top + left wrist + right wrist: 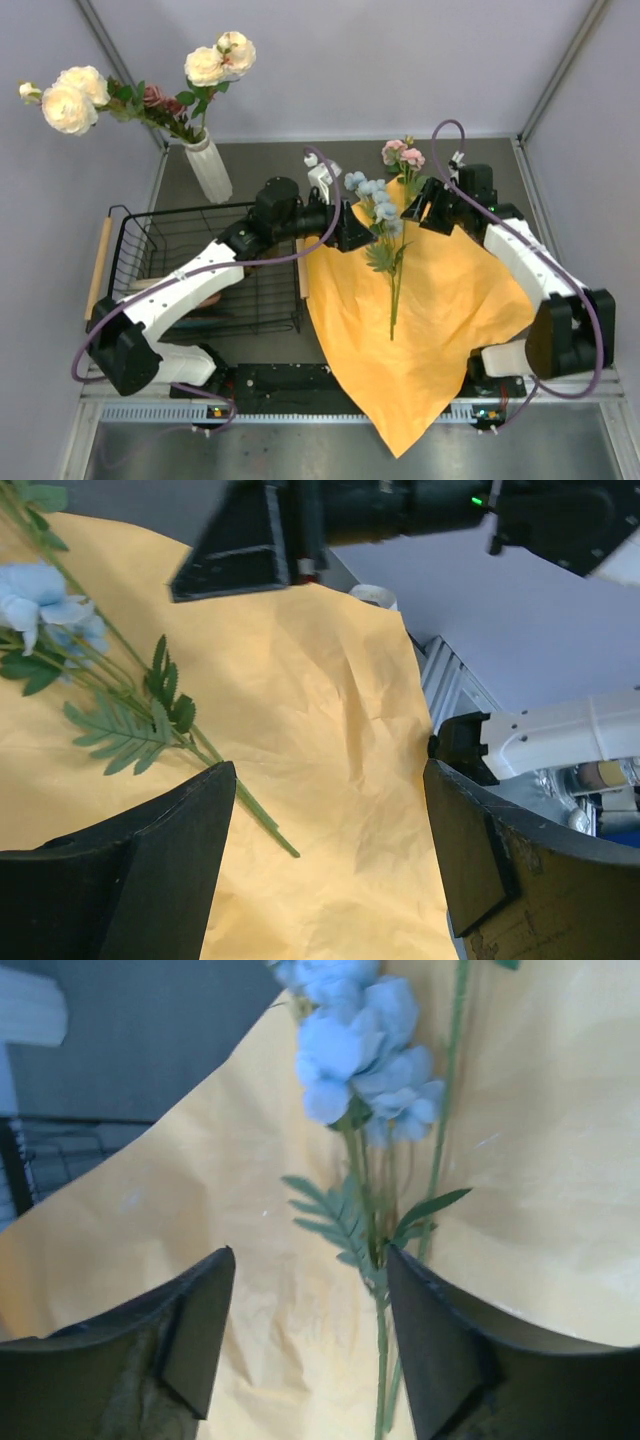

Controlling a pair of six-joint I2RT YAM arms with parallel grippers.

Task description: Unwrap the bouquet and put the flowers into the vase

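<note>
Flowers (388, 215): we log them on the spread paper (450, 300), stems running lengthwise in line with the gap of the right fingers (190, 1330), close to one finger. Right fingers: apart, holding nothing. Left fingers (150, 880): wide, empty, stems off to one side. Vase (210, 168): well beyond the left fingers.

You get bright, even light with soft shadows; your right wrist view blurs the blue hydrangea cluster (345, 1045) (too close).

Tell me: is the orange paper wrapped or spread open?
Spread open: the orange paper lies unfolded, blue flowers resting loose on top.
</note>
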